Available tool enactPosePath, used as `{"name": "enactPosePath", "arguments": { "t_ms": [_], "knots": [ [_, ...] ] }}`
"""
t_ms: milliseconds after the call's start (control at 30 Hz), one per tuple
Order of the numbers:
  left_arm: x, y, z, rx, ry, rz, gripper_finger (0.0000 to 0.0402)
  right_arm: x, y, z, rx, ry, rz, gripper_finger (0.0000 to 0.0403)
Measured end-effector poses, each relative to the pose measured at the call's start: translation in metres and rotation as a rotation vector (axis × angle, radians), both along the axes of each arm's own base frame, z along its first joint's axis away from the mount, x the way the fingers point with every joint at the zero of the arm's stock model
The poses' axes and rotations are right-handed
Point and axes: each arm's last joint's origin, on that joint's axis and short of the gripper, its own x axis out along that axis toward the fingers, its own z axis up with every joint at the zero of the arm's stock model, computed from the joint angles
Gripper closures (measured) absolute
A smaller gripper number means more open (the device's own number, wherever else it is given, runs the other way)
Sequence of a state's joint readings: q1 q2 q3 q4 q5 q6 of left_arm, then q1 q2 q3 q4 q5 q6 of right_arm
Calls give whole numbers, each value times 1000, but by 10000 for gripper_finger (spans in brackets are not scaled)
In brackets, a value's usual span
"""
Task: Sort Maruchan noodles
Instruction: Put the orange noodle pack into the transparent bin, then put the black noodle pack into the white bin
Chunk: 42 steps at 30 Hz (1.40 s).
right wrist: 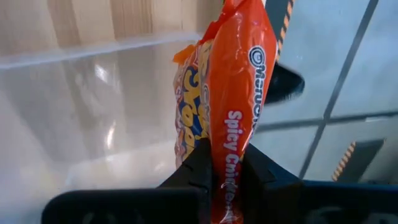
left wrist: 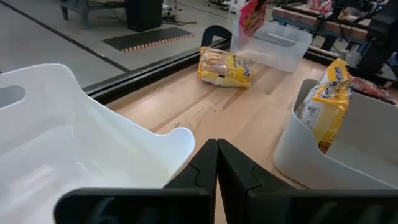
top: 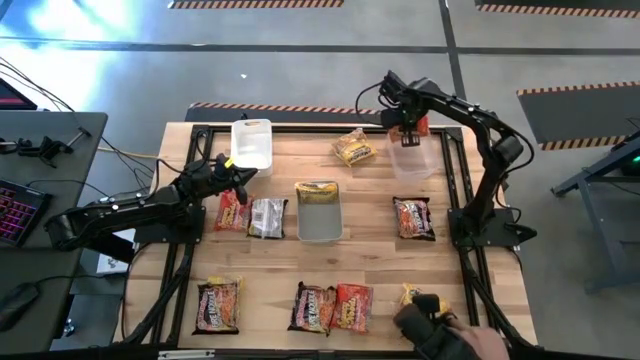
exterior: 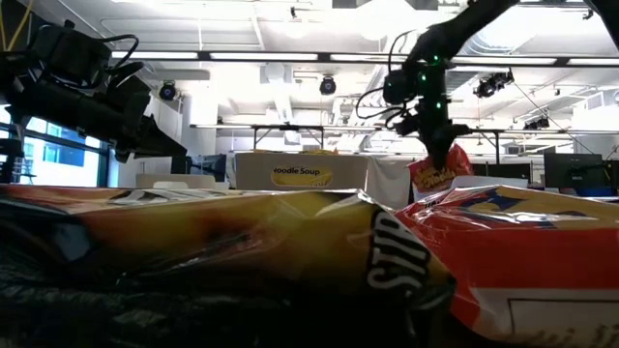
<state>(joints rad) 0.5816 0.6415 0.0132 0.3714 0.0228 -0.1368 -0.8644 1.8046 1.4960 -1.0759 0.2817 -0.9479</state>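
My right gripper (top: 408, 128) is shut on a red-orange noodle packet (right wrist: 233, 74) over the clear bin (top: 412, 162) at the table's far right. My left gripper (top: 238, 178) is shut and touches nothing, just on the near side of the white bin (top: 252, 145). A yellow packet (top: 353, 148) lies flat near the far edge. Another yellow packet (left wrist: 329, 93) stands on edge in the middle bin (top: 318, 225). Red and dark packets lie flat at mid-table (top: 232, 211) (top: 267, 217) (top: 413, 218), with several more along the near edge. My right gripper pinches the red-orange packet between its two fingers at the packet's upper end (right wrist: 225, 163). The fingers come from above, pointing down. The packet (exterior: 440, 172) hangs upright below them over the clear bin. I cannot tell whether its lower end touches the bin.
A person's hand (top: 450, 335) is on a yellow packet (top: 420, 297) at the near right corner. A dark rail (top: 320, 128) frames the wooden table. Two packets (exterior: 242, 232) (exterior: 522, 251) lie right before the low camera and block most of its view. Bare wood lies between the bins.
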Motion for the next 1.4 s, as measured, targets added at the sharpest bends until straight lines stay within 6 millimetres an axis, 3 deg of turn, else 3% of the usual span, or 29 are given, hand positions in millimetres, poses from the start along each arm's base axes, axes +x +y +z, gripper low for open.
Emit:
{"name": "enactPosePath", "arguments": {
  "t_ms": [633, 733, 1067, 1400],
  "knots": [
    [0, 0, 0, -1, 0, 5, 401, -7, -15, -1, 1, -148, -75, 384],
    [0, 0, 0, -6, -3, 7, 401, -7, -16, 0, -16, -163, -117, 363],
    [0, 0, 0, -15, -9, 9, 401, -9, -14, -1, 1, -157, -202, 227],
    [0, 0, 0, -15, -8, 9, 401, -10, -12, -1, 13, -161, -263, 226]
  ]
}}
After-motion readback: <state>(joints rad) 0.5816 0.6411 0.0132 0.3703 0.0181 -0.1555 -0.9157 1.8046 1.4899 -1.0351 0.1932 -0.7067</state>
